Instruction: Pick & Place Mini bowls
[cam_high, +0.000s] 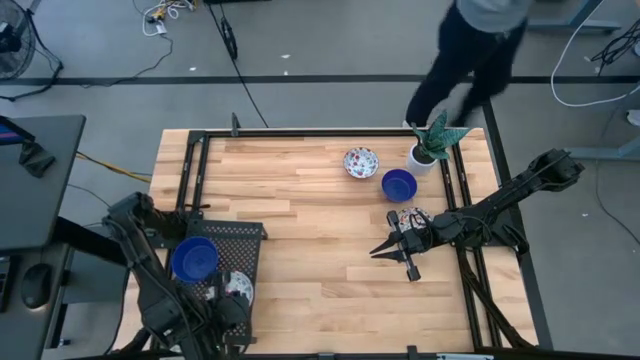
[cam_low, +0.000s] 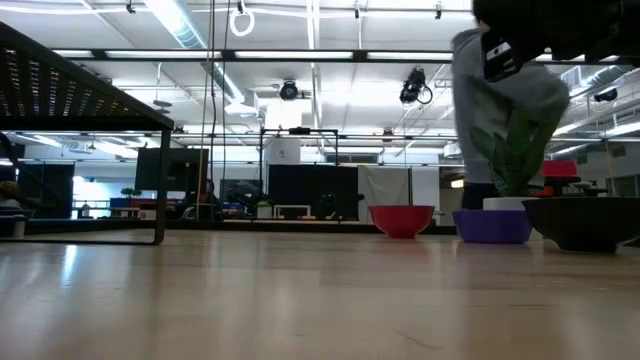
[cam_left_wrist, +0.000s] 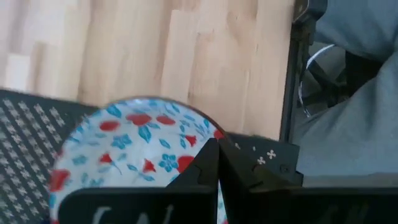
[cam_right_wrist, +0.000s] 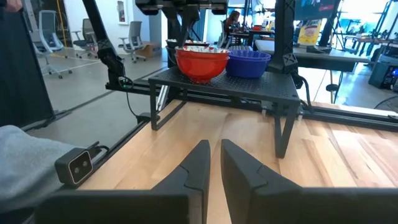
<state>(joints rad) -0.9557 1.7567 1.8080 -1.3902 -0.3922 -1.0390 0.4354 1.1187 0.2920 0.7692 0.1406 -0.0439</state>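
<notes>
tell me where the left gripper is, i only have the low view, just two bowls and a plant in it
observer: the left gripper is at the black rack, shut on the rim of a floral bowl.
operator: anything else on that rack
observer: yes, a blue bowl beside the floral one.
operator: and the right arm
observer: the right gripper is over the bare table, right of the middle.

A wooden table (cam_high: 320, 270) carried a black perforated rack (cam_high: 240, 236) at its near-left corner. A potted plant in a white pot (cam_high: 424, 155) stood near the far-right corner. A person (cam_high: 470, 50) stood beyond the far edge.
</notes>
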